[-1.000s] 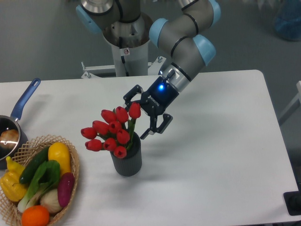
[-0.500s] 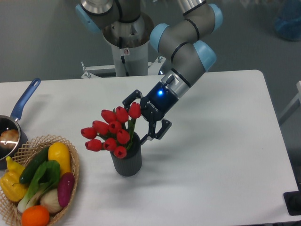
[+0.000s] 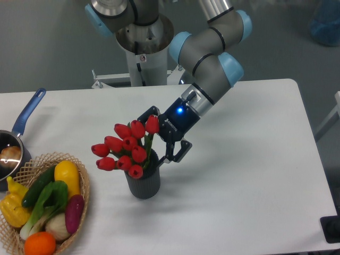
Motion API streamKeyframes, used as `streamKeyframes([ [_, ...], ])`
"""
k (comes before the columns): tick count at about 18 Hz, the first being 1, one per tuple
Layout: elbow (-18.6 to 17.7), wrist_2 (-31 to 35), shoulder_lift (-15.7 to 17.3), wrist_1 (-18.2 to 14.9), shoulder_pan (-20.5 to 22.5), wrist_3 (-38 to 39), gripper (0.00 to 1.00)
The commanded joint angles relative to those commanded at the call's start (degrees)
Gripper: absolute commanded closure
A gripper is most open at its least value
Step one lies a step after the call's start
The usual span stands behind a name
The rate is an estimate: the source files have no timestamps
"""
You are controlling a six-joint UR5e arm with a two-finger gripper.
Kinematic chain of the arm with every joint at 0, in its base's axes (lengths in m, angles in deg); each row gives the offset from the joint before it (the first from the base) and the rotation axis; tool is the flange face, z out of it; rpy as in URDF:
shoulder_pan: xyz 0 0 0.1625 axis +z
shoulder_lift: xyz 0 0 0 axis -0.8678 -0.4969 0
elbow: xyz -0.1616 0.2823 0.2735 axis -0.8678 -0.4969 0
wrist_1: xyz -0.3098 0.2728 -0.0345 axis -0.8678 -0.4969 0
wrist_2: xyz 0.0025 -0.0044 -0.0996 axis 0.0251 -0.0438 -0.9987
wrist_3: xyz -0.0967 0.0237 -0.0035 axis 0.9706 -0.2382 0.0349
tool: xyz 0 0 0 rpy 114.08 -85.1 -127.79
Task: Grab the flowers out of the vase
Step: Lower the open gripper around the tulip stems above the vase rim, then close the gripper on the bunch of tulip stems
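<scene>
We are seeing the flowers [image 3: 125, 146] standing in the vase [image 3: 143, 181], which is sitting upright on the table [image 3: 244, 170] a little left of its middle and toward the near side. The red heads are leaning out to the left over the vase's rim, and the green stems are dropping into its mouth. Our gripper [image 3: 157, 137] is reaching in from the right at a slant, with its fingers spread apart and grasping nothing: one finger is showing at the far side behind the topmost tulip, the other is hanging on the right, just beside the rim of the vase. The stems are lying roughly between the two fingers; we cannot tell whether either finger is touching them. A blue light is glowing on the gripper's body. At the near left corner a basket [image 3: 32, 162] is holding vegetables, and beyond it, at the left edge, a saucepan [image 3: 21, 130] is resting with its blue handle pointing away to the far right.
</scene>
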Motion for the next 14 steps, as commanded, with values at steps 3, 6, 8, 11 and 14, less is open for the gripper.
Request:
streamKeyframes([
  [3,0.09,-0.18,-0.53,-0.09,-0.53,0.09,0.00],
  [6,0.09,-0.35,-0.70,-0.09,-0.62,0.09,0.00],
  [8,0.00,-0.44,-0.71,0.00,-0.62,0.09,0.00],
  [11,0.00,-1.32,-0.71,0.00,-0.70,0.00,0.00],
  [14,0.00,-1.67,-0.71,0.00,-1.05,-0.09,0.00],
])
